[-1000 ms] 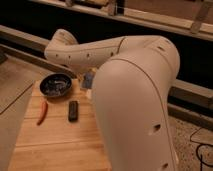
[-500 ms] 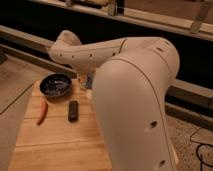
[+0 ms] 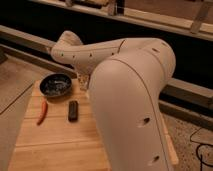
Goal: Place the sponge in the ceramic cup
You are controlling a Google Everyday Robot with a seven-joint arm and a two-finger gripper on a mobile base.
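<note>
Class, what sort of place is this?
Probably a lab or workshop: light wooden table, speckled hard floor, white robot arm. Its gripper hangs, mostly hidden, beside the dark round bowl.

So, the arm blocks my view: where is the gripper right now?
In the camera view, the gripper shows just below the white arm at the wooden table's far edge, right of the dark bowl, mostly hidden.

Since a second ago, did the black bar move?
No. The bar stays between chili and arm, below the bowl. The pincer is hidden behind the arm.
</note>
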